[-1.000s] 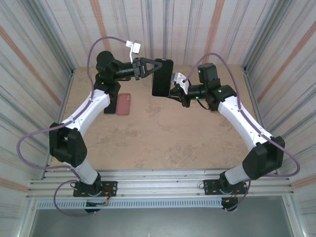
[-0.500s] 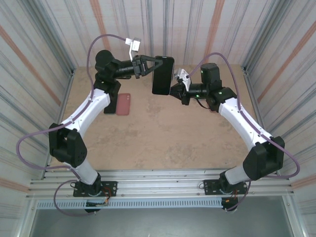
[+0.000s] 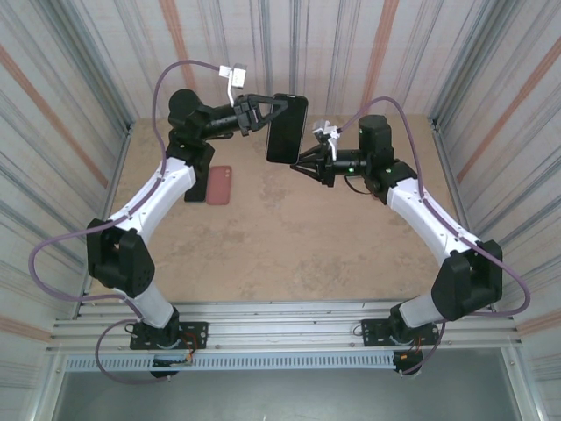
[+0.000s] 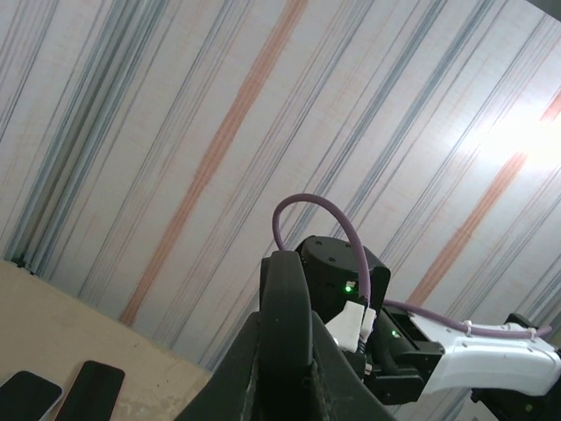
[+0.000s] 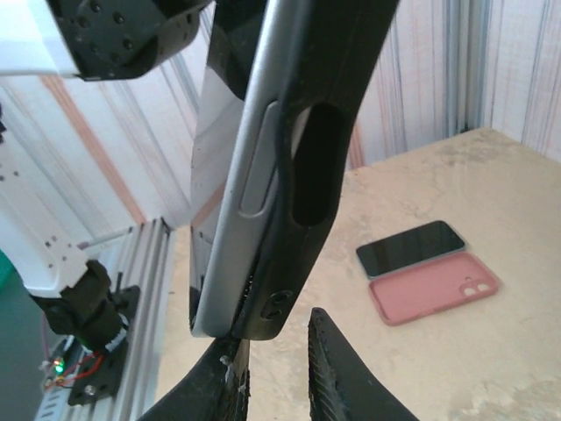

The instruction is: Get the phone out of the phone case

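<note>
A grey phone (image 5: 235,175) sits in a black phone case (image 5: 329,149), held upright in the air over the back of the table. At the lower corner the case edge stands a little off the phone. My left gripper (image 3: 266,112) is shut on the cased phone's (image 3: 287,129) upper left edge; in the left wrist view the case edge (image 4: 287,316) runs between its fingers (image 4: 235,373). My right gripper (image 5: 279,373) is open just below the phone's lower corner, nothing between its fingers; from above it (image 3: 299,166) hangs right of that corner.
A pink case (image 3: 219,185) and a dark phone (image 3: 195,187) lie flat on the table at the left, partly under the left arm; they also lie beyond the right fingers as pink case (image 5: 434,288) and dark phone (image 5: 410,247). Striped walls close in the back and sides.
The right gripper has opened and come off the phone's lower corner, swinging slightly right. The left gripper has raised the cased phone a little.
</note>
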